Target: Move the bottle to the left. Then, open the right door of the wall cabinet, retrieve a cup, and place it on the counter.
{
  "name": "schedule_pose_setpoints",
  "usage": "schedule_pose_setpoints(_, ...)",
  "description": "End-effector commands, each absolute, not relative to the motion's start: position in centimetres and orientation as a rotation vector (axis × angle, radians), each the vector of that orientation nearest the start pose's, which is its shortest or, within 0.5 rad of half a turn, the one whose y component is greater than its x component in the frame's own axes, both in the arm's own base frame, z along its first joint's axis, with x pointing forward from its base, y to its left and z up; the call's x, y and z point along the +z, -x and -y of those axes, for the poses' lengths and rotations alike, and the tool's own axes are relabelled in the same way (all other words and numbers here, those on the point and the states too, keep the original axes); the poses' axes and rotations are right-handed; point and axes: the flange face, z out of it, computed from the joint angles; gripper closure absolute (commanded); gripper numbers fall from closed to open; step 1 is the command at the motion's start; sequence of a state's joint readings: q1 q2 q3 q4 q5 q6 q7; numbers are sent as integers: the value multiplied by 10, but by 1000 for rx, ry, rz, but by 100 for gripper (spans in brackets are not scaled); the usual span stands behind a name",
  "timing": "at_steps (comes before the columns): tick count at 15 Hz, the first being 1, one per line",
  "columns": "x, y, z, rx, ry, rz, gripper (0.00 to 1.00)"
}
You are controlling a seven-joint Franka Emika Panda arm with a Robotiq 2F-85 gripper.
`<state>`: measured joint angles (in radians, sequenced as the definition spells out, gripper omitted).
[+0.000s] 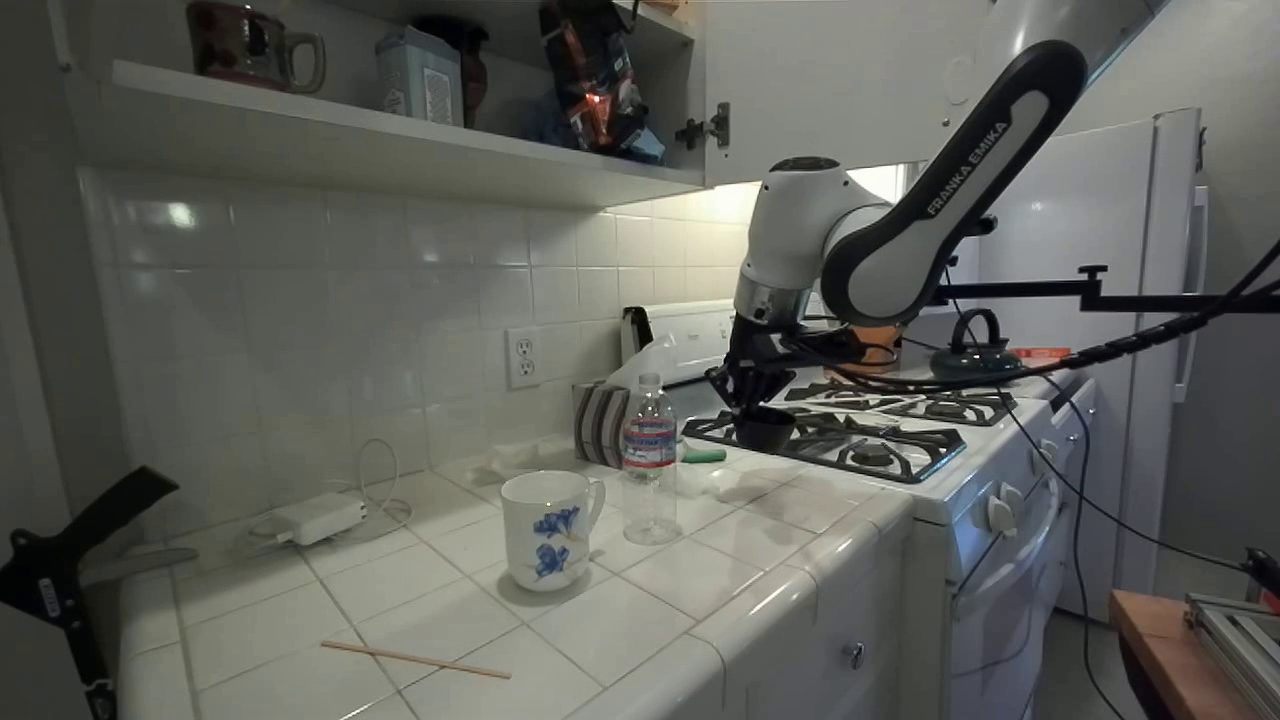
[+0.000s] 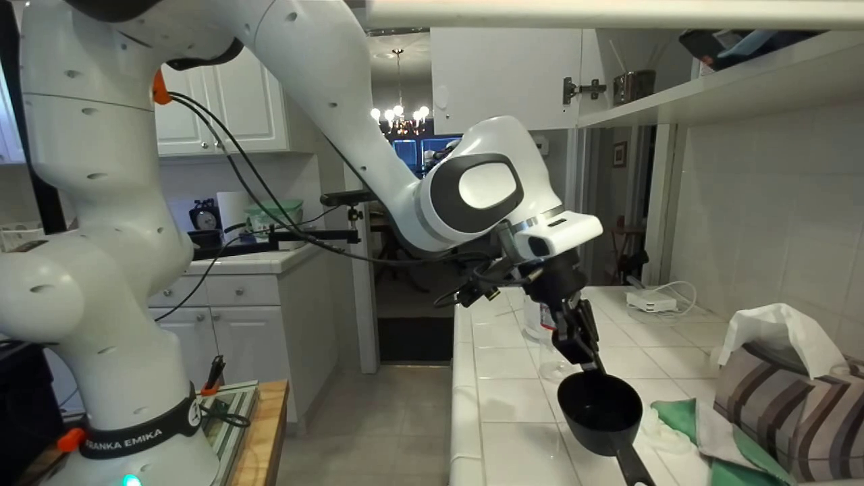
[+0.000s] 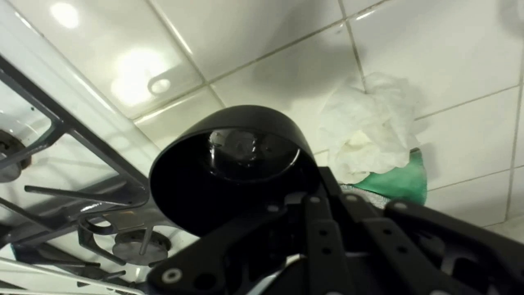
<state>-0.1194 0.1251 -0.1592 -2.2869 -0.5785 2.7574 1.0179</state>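
The black two-fingered claw (image 2: 591,361) is narrow, pinching the rim of a small low black cup (image 2: 601,418) with a straight black handle. The cup hangs right under the fingertips, clear of the tiles; it is tipped so that its mouth faces the camera in the wrist view, and the handle points away from the fingers. In that view it overlaps the border where the white square-tiled counter (image 1: 690,575) meets the white gas stove (image 1: 930,495) with black grates.

Just beside the cup in the wrist view, a crumpled piece of white tissue (image 3: 372,127) lies on the tiles, touching a green cloth (image 3: 403,178). A brown-and-grey striped tissue holder (image 2: 776,398) stands next to the cloth.

The clear plastic bottle with a pinkish-red and blue label (image 1: 650,445) stands upright on the counter, apart from both cup and claw. Near it stands a white mug painted with blue flowers (image 1: 548,535). Farther along lie a thin wooden stick (image 1: 415,660) and a white power adapter (image 1: 320,517) with a pale cord.

The white-painted wall cabinet (image 1: 400,165) hangs above, a dark red-brown mug (image 1: 240,45), a pale carton (image 1: 420,78) and a black-and-orange bag (image 1: 600,80) on its shelf; its flat white right door (image 1: 830,90) stands open. A dark kettle (image 1: 975,358) sits beyond the stove's grates.
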Motion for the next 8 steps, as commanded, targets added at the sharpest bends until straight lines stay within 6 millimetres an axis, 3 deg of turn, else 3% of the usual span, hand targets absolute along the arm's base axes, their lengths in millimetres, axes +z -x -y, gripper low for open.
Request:
schedule_pose_setpoints(1,315,-535,124,-658,2881,-1449,99)
schedule_pose_setpoints(8,280,-519,114,-531,2843,-1574,99)
